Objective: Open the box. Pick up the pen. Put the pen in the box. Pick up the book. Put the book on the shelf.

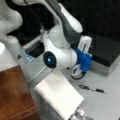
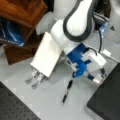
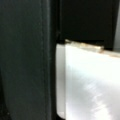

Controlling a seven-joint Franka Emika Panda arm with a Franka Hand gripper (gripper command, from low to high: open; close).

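book [image 1: 58,96]: white, flat, dotted cover, tilted | pincer [image 2: 35,77]: open, away from it | pen [image 1: 92,88]: on grey table [image 1: 105,105]

Wrist view, close and filled by few surfaces. Broad dark grey-black surface [image 3: 25,60] covers left side, top to bottom, with faint vertical streaks. Right of it, darker black area [image 3: 85,20] spans top. Below black area, pale white glossy slab [image 3: 87,85] fills lower right, soft highlights across its face. Slab's upper edge runs slightly downward toward right, with thin tan-yellow line [image 3: 86,45] along it. Slab's left edge rounded, meeting dark surface. Tool not visible.
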